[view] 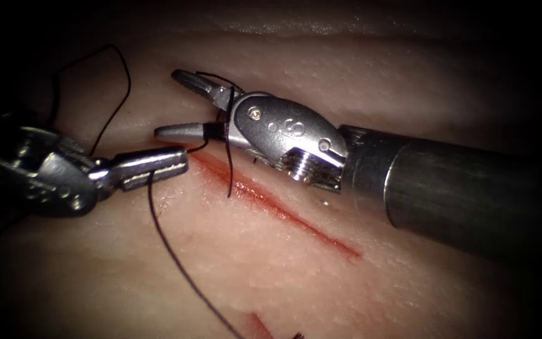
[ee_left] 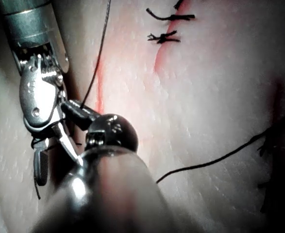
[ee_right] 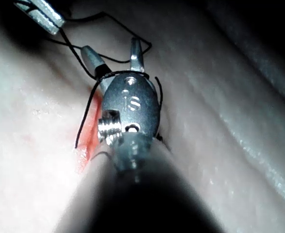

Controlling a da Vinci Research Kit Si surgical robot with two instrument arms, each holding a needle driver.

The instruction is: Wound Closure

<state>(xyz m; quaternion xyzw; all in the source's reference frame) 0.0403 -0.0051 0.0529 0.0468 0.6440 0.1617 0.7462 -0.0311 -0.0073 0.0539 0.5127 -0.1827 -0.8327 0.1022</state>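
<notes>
Two tools meet at the cut's (view: 283, 210) upper-left end: left tool (view: 158, 166) — jaws closed on the thread (view: 177, 260) — then right tool (view: 180, 103), jaws spread wide, thread looped around them, gripping nothing; needle not discernible.

Three cameras looking at one cut (view: 283, 210) from different sides

The endoscope is looking down from above and in front; each wrist camera is peering along its own shaft from very close, and all three are sharing the open right tool (view: 183, 107) wrapped in thread (view: 229, 169) on the tissue (view: 346, 295).
</notes>
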